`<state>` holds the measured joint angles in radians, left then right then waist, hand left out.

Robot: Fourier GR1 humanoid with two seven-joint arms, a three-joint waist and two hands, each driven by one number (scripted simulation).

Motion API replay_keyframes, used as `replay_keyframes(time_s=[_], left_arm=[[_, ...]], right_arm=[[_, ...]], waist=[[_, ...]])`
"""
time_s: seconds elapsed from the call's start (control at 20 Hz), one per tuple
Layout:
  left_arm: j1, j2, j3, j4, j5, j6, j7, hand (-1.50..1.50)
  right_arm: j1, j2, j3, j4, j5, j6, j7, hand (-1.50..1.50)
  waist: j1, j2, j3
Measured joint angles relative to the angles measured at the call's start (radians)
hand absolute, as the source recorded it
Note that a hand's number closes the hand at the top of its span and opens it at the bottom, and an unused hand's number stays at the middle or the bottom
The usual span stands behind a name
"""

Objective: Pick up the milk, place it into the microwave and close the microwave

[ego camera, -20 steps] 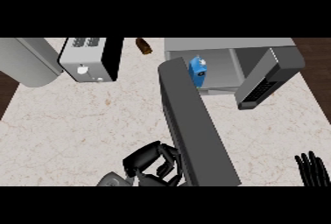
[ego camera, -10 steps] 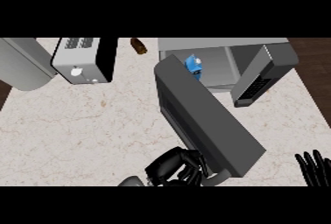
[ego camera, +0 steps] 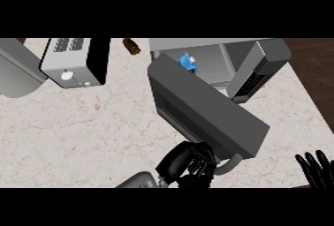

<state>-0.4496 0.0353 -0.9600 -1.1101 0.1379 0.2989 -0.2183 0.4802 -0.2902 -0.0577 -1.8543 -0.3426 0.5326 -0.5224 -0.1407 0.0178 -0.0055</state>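
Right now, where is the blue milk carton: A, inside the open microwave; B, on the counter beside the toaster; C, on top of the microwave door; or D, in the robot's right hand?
A: the milk carton stands inside the microwave cavity, behind the open microwave door, with neither hand on it.

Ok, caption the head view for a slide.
Left hand at the open microwave door, milk inside the microwave.
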Motion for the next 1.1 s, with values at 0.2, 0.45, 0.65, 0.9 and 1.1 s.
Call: replay_keyframes(time_s=[0.2,0.45,0.65,0.9,1.1], left_arm=[[-0.057,-0.007,-0.016,0.009,0.070,0.087,-0.003,1.50],[-0.155,-0.022,-0.007,0.029,0.156,0.168,-0.015,1.50],[-0.235,-0.028,0.011,0.071,0.219,0.217,-0.024,1.50],[-0.326,-0.033,0.034,0.128,0.300,0.246,-0.039,1.50],[-0.382,-0.036,0.059,0.183,0.366,0.250,-0.058,1.50]], right_arm=[[0.002,-0.011,0.020,-0.060,-0.023,0.007,0.043,-1.50],[0.010,-0.018,0.031,-0.123,-0.055,-0.004,0.095,-1.50],[0.018,-0.029,0.029,-0.166,-0.082,-0.015,0.134,-1.50],[0.013,-0.040,0.026,-0.206,-0.117,-0.033,0.181,-1.50],[0.011,-0.051,0.026,-0.232,-0.137,-0.041,0.212,-1.50]], waist=[[-0.019,0.006,-0.001],[-0.043,0.012,-0.001],[-0.057,0.017,-0.001],[-0.074,0.026,0.000],[-0.089,0.034,0.001]])
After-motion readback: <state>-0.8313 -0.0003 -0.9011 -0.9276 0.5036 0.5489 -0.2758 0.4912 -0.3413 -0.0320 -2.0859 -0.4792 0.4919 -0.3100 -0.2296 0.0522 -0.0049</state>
